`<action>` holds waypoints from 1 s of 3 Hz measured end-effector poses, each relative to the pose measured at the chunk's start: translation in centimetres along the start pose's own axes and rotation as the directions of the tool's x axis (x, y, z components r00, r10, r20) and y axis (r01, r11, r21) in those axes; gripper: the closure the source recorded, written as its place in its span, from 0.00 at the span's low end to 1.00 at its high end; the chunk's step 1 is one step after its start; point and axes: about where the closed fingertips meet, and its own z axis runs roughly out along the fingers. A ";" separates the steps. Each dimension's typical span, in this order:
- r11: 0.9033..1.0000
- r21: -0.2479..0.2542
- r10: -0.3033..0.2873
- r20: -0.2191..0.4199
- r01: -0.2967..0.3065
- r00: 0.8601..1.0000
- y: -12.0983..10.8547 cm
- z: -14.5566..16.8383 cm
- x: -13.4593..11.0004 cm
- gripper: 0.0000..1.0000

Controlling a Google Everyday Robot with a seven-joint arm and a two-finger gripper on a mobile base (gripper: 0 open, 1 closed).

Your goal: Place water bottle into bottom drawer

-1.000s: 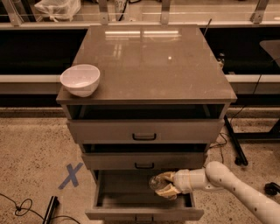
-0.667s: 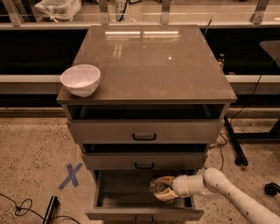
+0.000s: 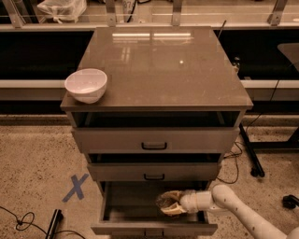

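Closest to us, the bottom drawer (image 3: 140, 228) is pulled out, and we can see down into it. The white arm (image 3: 233, 205) comes in from the right and reaches over the drawer's right side. At its end, the gripper (image 3: 169, 204) is inside the open drawer, near the right wall. Its two tan fingers (image 3: 172, 193) are closed around the water bottle (image 3: 163, 200), one above it and one below. The bottle looks dark and blurry there, so we think it lies on its side, but we are not sure. We also cannot tell if it touches the drawer floor.

On the floor to the left there is a blue X (image 3: 75, 187).

Above the open drawer is the middle drawer (image 3: 121, 172), and above that the top drawer (image 3: 112, 140). Both stick out a little.

On the cabinet top (image 3: 163, 70), a white bowl (image 3: 86, 85) sits at the front left corner.

Far back on the left lies a pale bag (image 3: 60, 9).
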 end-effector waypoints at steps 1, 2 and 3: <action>1.000 -0.013 -0.013 0.002 0.013 1.000 -0.1 1.3 0.8 1.00; 0.999 -0.027 -0.033 -0.045 0.032 0.998 -0.2 2.4 1.5 1.00; 0.999 -0.034 -0.042 -0.079 0.039 0.996 -0.4 3.0 2.4 0.81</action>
